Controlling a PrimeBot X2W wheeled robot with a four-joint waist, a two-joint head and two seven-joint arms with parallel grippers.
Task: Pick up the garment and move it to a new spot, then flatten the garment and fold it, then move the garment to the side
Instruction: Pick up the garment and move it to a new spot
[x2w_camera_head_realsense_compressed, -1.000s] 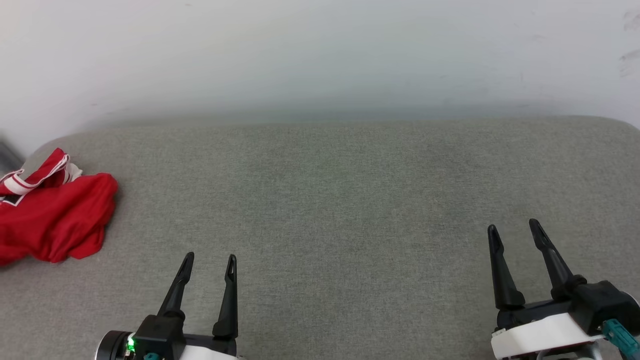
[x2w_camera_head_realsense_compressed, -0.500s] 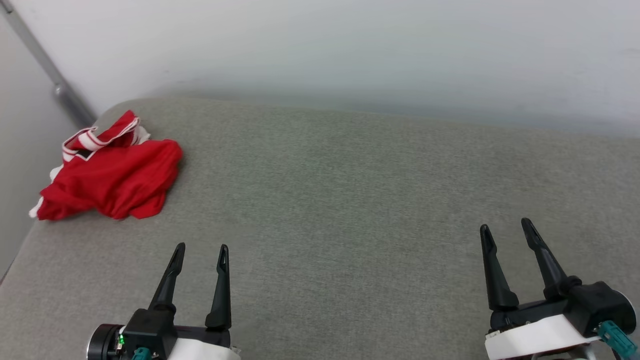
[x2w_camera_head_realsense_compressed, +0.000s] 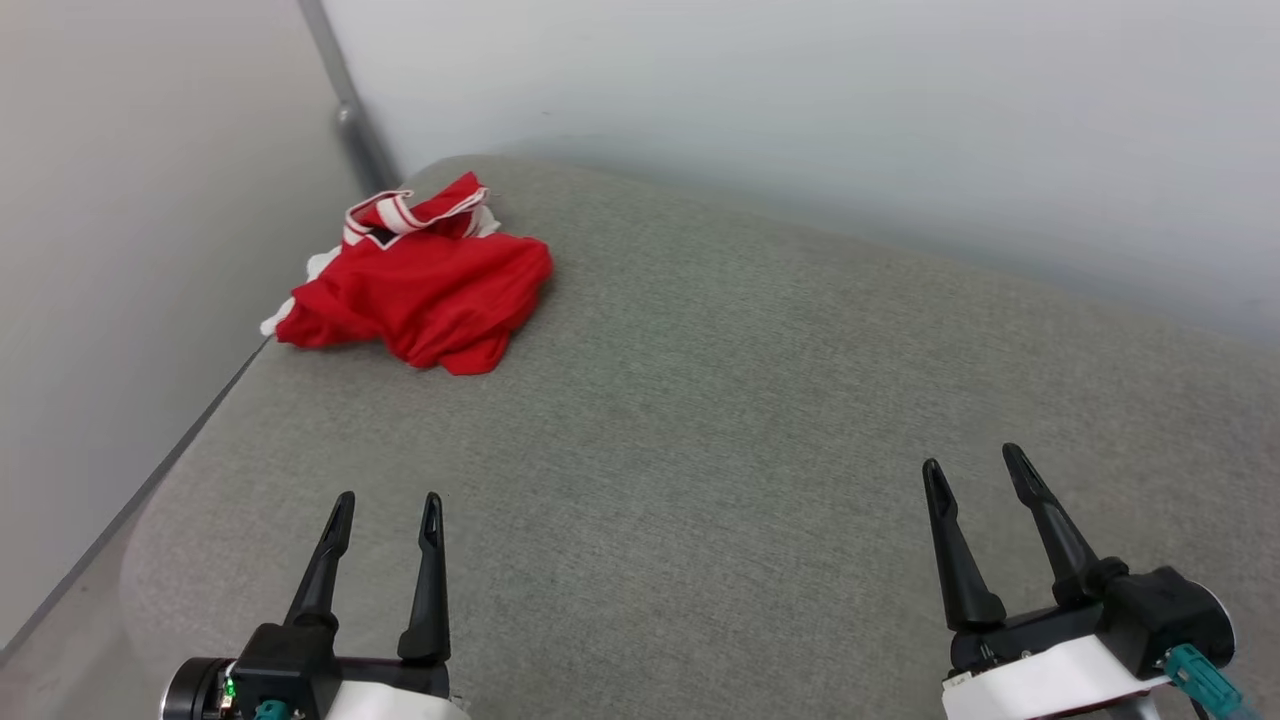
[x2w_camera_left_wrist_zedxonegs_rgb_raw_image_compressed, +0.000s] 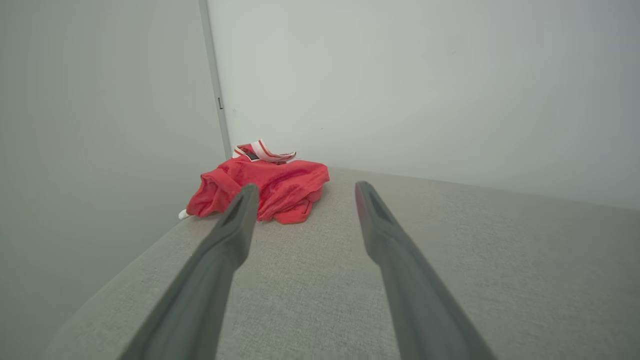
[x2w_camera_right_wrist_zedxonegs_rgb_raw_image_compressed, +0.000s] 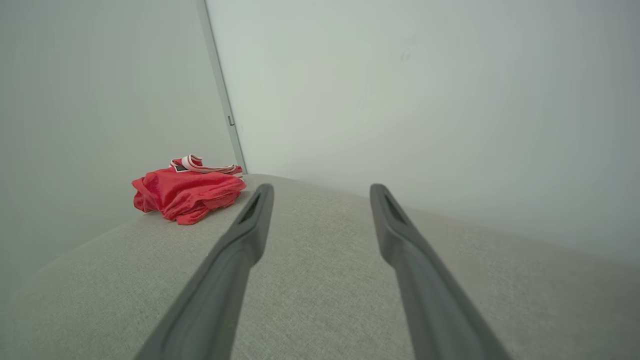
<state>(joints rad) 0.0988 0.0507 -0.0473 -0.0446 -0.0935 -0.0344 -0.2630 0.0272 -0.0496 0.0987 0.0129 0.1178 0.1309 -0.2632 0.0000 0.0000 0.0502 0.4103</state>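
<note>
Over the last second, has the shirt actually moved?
No. The shirt sits by the same back-left corner of the grey pad as before; its drift rightward in the head view is the camera turning left.

The garment (x2w_camera_head_realsense_compressed: 420, 295) was just a crumpled red heap, striped white collar trim sticking up at the back, bit of white peeking out one side. It sat at the far left corner of the grey cushion (x2w_camera_head_realsense_compressed: 700, 450).
</note>
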